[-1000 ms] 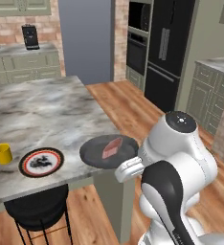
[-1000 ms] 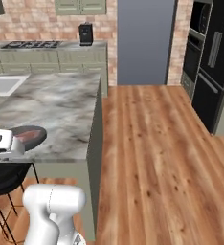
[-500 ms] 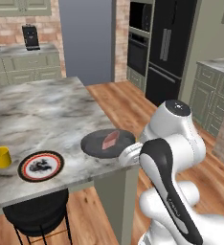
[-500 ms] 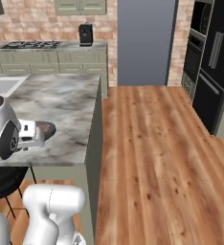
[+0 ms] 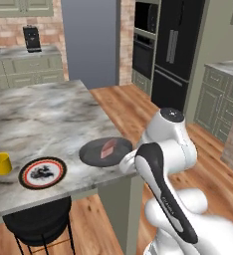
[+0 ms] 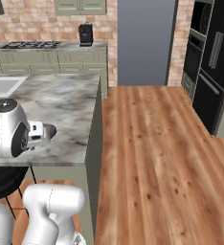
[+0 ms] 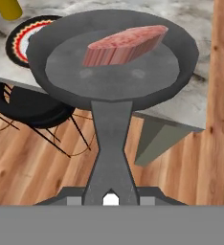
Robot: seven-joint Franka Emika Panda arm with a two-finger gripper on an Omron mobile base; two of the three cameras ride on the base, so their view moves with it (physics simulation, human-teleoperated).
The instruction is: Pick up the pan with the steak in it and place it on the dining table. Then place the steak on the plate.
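The dark grey pan (image 5: 104,152) hangs low over the near right corner of the marbled dining table (image 5: 44,117), part of it past the table's edge. The reddish-pink steak (image 5: 108,148) lies in it. My gripper (image 5: 127,161) is shut on the pan's handle (image 7: 111,153), which runs straight back from the pan (image 7: 114,67) to the fingers in the hand view. There the steak (image 7: 126,44) rests in the far half of the pan. The red-rimmed plate (image 5: 42,173) lies on the table left of the pan, apart from it. I cannot tell whether the pan touches the stone.
A yellow cup (image 5: 1,163) stands on the table left of the plate. A black stool (image 5: 39,224) sits under the table's near edge. Wooden floor (image 6: 152,143) opens to the right; green cabinets and a black fridge (image 5: 178,50) stand behind.
The arm has swung and its upper joint has risen into the right base view. The pan with the steak has edged a little farther over the table toward the plate.
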